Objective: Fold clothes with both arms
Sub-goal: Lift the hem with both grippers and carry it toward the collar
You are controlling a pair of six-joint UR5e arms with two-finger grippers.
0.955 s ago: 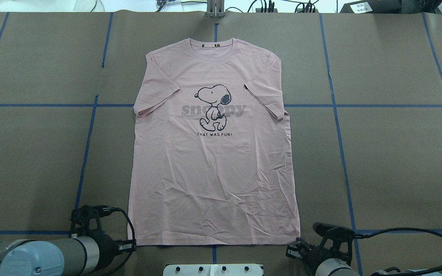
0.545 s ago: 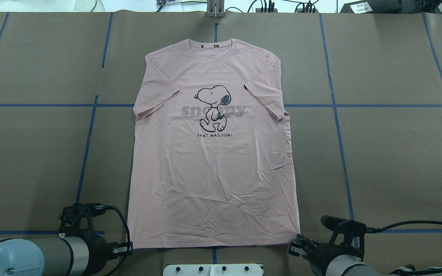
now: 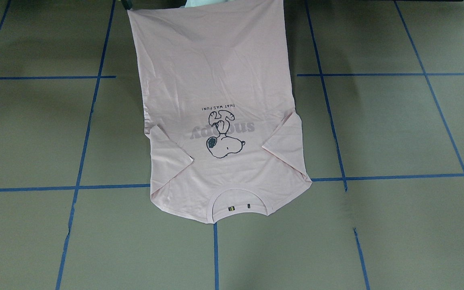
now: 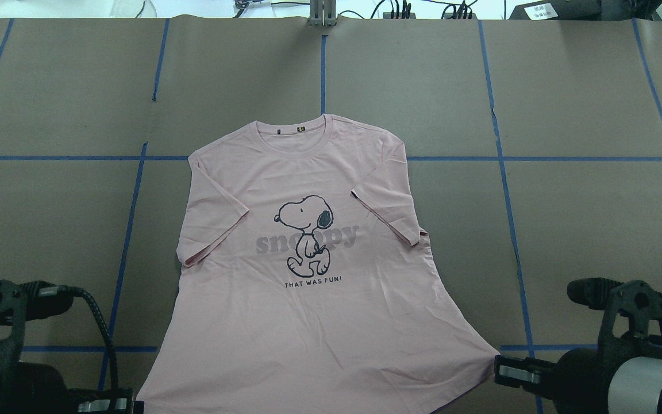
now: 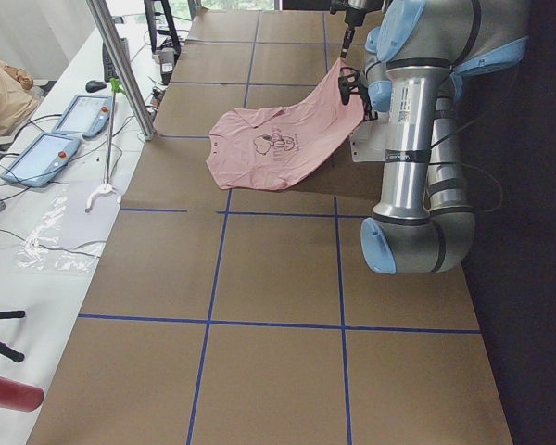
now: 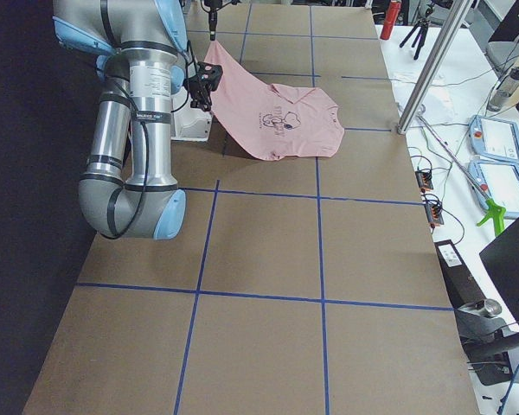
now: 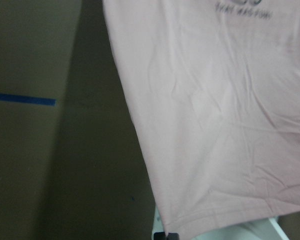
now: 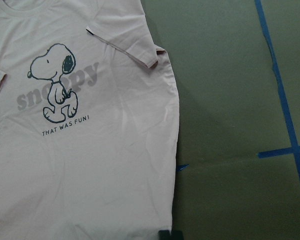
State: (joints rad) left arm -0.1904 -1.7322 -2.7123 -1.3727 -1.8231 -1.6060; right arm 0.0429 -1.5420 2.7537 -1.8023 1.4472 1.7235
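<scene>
Even, diffuse overhead light; soft shadows flank T-shirt (image 3: pixel 212 80) on table (image 3: pixel 397 129). My left-wrist view dim, blurred; my right-wrist view sharper, greenish cast. Side views brightest.

One T-shirt (image 4: pixel 319 299) and one worktop (image 4: pixel 595 230) are counted. Two arms are seen, the left arm (image 5: pixel 417 139) and the right arm (image 6: pixel 134 112). Each is fitted with one tool: the left tool (image 4: pixel 124 404) and the right tool (image 4: pixel 500 369). Two pendants (image 5: pixel 37 158) and one post (image 5: pixel 120 65) are counted alongside.
</scene>
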